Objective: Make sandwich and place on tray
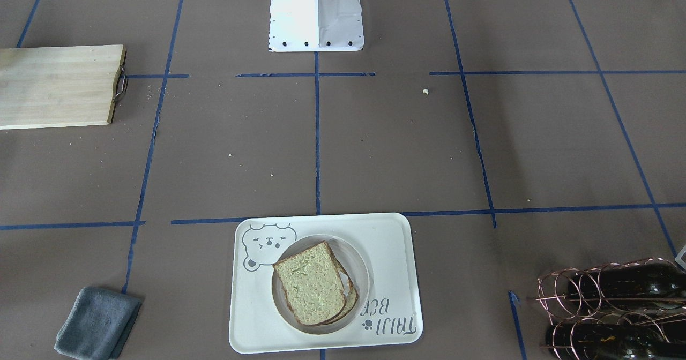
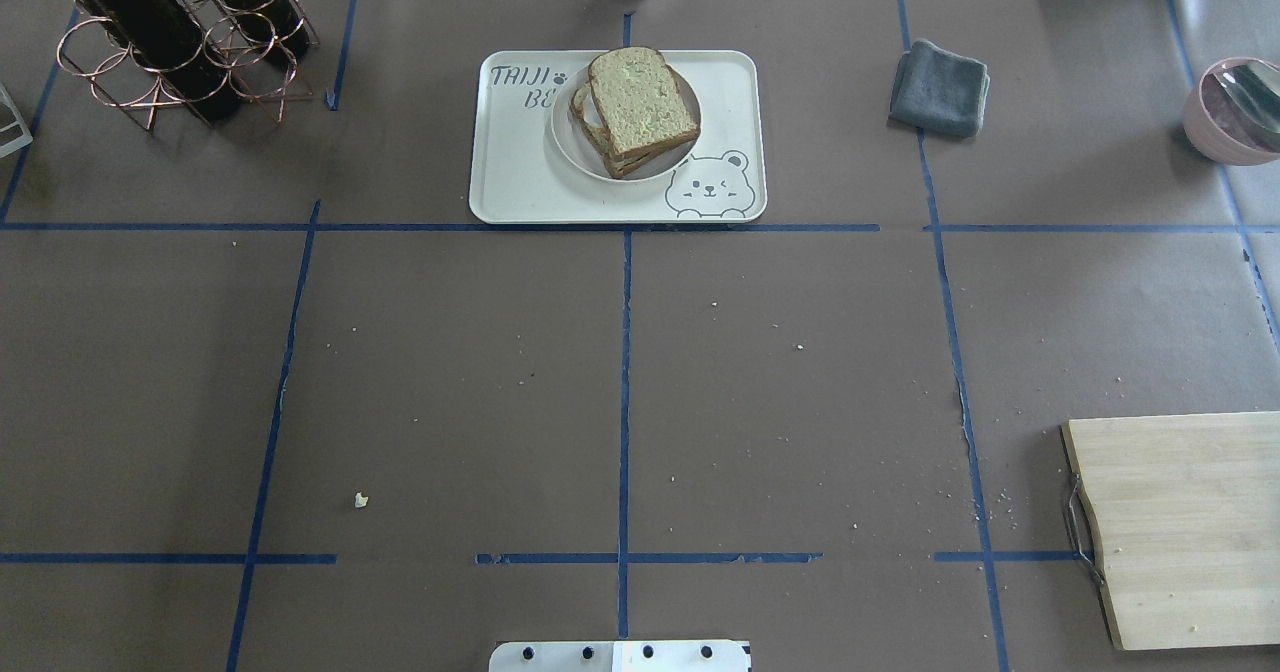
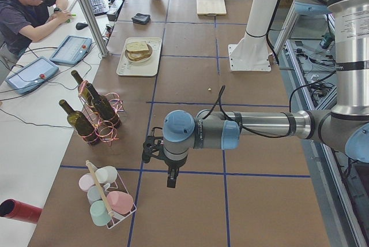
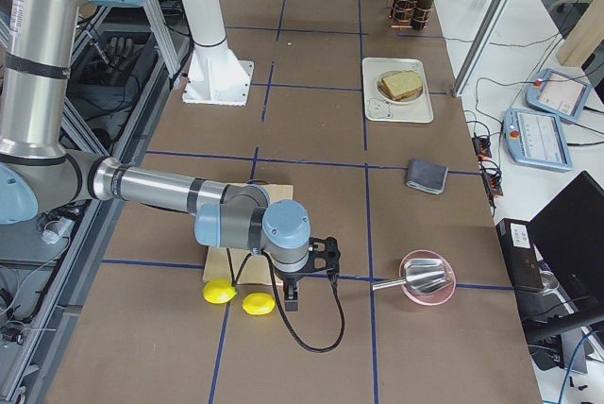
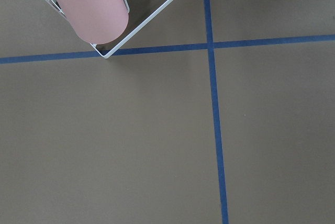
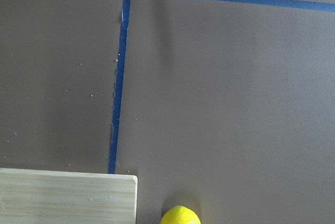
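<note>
overhead exterior: sandwich [image 2: 640,107] sits on a round dish [image 2: 568,150] on the tray [image 2: 520,192] at 12 o'clock from the base [image 2: 620,656]; neither gripper is in view, and i cannot tell their jaw spread

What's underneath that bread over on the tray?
A small round white dish lies under the stacked bread slices, and the dish rests on the tray. The top one covers whatever lies between them, so any filling cannot be seen.
</note>
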`<state>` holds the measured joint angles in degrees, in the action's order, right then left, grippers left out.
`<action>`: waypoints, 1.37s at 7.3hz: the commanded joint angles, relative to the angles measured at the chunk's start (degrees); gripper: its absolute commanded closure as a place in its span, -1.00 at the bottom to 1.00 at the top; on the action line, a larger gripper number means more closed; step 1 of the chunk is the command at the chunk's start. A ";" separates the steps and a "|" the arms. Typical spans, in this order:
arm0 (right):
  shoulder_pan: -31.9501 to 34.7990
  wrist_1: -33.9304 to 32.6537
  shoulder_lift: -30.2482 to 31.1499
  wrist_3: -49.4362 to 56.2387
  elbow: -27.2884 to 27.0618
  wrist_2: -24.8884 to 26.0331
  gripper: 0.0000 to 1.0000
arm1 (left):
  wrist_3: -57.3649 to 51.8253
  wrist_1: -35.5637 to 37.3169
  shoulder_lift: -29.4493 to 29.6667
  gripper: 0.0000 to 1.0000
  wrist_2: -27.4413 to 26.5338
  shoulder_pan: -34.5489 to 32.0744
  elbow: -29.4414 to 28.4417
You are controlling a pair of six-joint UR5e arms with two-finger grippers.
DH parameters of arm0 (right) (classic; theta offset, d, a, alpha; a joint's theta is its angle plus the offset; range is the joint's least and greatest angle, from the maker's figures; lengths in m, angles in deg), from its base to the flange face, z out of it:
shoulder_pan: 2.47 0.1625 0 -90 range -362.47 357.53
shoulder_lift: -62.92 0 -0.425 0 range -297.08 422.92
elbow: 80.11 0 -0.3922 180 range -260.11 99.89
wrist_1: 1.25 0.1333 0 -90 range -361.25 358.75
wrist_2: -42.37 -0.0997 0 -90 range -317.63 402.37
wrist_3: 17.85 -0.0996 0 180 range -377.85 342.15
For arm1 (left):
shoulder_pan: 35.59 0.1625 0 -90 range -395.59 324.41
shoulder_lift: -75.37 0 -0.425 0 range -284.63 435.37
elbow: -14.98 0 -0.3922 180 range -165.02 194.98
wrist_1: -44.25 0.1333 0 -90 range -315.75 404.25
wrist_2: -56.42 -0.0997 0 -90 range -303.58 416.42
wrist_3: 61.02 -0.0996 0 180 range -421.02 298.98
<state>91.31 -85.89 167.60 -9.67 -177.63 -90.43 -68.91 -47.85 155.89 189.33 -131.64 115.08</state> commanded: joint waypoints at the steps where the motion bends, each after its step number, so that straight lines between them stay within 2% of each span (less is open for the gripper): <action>1: 0.00 0.00 0.00 0.00 -0.04 0.00 -1.00 | -0.20 -1.68 -0.27 -1.00 -0.20 0.08 0.27; 10: 0.00 0.00 0.08 0.09 -0.48 0.00 -1.00 | -1.52 -1.51 -1.24 -1.00 0.24 0.16 -2.01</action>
<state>91.31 -85.89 167.69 -9.58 -178.06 -90.43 -70.39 -49.30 154.74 189.50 -131.48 113.06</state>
